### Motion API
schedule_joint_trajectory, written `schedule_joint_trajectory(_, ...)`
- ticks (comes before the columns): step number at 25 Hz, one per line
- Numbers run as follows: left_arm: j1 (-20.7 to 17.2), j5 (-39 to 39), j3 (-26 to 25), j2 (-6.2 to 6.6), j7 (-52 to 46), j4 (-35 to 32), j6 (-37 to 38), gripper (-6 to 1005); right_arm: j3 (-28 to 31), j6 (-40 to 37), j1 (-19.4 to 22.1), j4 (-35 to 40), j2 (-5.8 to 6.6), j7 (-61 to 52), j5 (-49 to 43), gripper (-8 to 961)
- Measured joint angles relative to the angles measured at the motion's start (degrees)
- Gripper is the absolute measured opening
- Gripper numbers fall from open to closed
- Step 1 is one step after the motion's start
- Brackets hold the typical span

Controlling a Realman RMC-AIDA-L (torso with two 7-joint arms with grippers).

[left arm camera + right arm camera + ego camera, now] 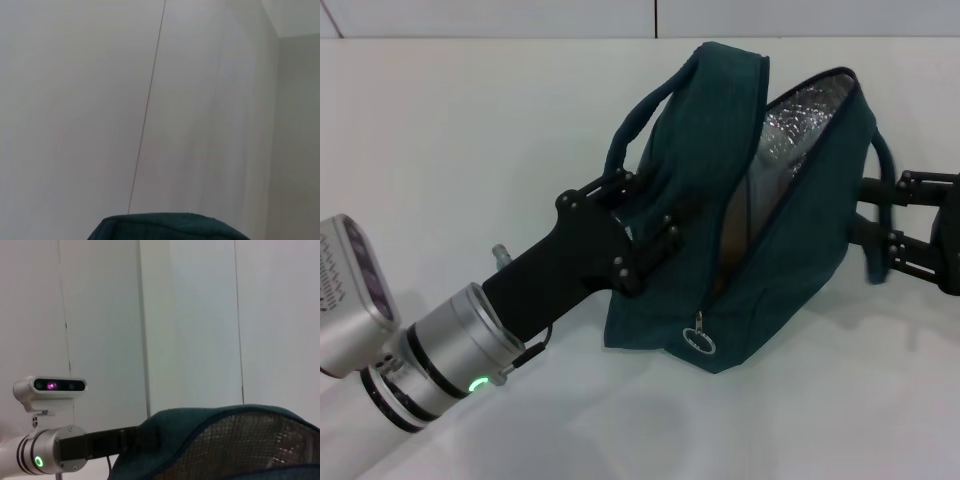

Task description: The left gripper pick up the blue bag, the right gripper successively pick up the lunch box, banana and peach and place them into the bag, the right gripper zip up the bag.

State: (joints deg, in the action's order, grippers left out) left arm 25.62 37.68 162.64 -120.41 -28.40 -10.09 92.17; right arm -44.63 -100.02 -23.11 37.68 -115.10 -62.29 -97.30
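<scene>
A: Looking at the blue bag (pixel 790 250), where does it sit?

B: On the white bench (pixel 470 150), standing upright, mouth gaping upward with the foil lining (pixel 800 115) showing. The left tool (pixel 635 235) is clenched on the bag's near-left panel, just under one loop handle (pixel 650 105).

A: And the right tool (pixel 885 225)?

B: At the bag's right flank, its jointed bars touching or nearly touching the fabric; I cannot tell whether it is released or gripping.

A: So what does zipping turn on?

B: The ring pull (pixel 699 322) hangs at the near, lower end of the opening, and the zipper line runs from there up and away (toward the far top corner). That puts the pull on the near side of the bag from the right tool, closer to the left arm's wrist, so I judge it must come around the front.
</scene>
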Motion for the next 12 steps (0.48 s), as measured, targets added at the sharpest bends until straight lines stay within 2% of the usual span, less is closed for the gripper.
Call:
schedule_joint_trajectory(5, -0.2, -0.6, 0.0, 0.0, 0.0, -0.2, -0.5, 468, 0.1, -0.6, 1.6, 0.0, -0.07, 1.1, 5.2, 444)
schedule_joint_trajectory(8, -0.2, -0.7, 0.0, 0.0, 0.0, -0.3, -0.8, 467, 0.2, -4.5, 3.6, 0.1, 0.18, 2.7, 10.1, 566)
schedule_joint_trajectory(10, -0.2, -0.6, -0.2, 0.0, 0.0, -0.4, -1.1, 467, -0.2, -9.2, 4.1, 0.2, 0.79, 3.2, 10.1, 648)
schedule_joint_trajectory(12, -0.1, -0.6, -0.2, 0.0, 0.0, -0.4, -1.2, 466, -1.5, -14.8, 3.9, 0.8, 1.76, 3.4, 7.3, 658)
